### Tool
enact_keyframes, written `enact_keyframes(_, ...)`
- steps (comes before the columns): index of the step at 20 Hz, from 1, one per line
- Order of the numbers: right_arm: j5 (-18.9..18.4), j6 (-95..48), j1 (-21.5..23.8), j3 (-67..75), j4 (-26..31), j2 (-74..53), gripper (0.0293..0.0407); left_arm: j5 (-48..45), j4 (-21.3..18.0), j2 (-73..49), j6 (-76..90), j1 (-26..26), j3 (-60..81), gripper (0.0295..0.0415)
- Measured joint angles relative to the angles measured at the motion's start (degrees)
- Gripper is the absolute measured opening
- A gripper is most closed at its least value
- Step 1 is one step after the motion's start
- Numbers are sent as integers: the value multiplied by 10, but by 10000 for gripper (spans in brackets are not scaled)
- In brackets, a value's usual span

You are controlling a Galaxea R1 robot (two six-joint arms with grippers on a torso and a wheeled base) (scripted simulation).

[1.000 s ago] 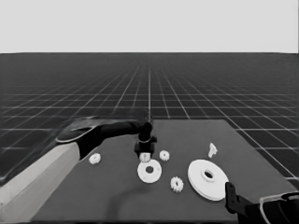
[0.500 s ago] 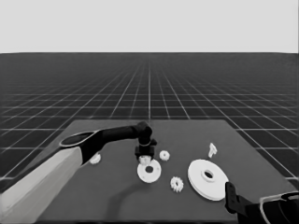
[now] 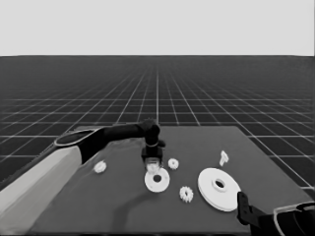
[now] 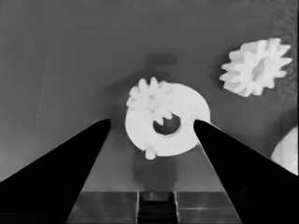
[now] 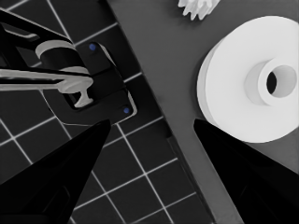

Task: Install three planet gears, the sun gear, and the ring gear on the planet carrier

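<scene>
The left arm reaches in over the table (image 3: 118,211), and the left gripper (image 3: 152,164) hangs directly above the far rim of the smaller round part (image 3: 157,180), which lies flat near the table's middle. In the left wrist view the two fingers (image 4: 70,163) are spread wide with nothing between them, standing either side of the smaller round part (image 4: 180,128). One small gear (image 4: 152,103) sits on that part, off to one side of the central hole, and a short peg (image 4: 149,151) shows at the part's rim. A second gear (image 3: 173,163) lies on the table just beside the gripper, a third (image 3: 186,193) lies between the smaller round part and the larger round part (image 3: 219,189), and a fourth (image 3: 100,167) lies well apart, next to the left arm. The larger round part rests flat toward the table's right end, near the corner. The thin white piece (image 3: 224,158) stands beyond it. The right gripper (image 5: 149,133) is parked at the lower right corner, fingers apart and empty, over the table's edge beside the larger round part (image 5: 233,93).
</scene>
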Motion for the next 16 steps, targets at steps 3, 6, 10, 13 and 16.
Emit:
enact_keyframes(3, 0, 0, 0, 0, 0, 0, 385, 9, -22, -3, -6, -25, 11, 385)
enact_keyframes(6, 0, 0, 0, 0, 0, 0, 385, 11, -27, -3, -7, -30, 12, 385)
enact_keyframes(10, 0, 0, 0, 0, 0, 0, 385, -2, -36, -273, 83, -33, 228, 385)
enact_keyframes(13, 0, 0, 0, 0, 0, 0, 385, -20, -52, -369, 238, -35, 132, 385)
enact_keyframes(16, 0, 0, 0, 0, 0, 0, 385, -24, -56, -371, 277, -34, 95, 385)
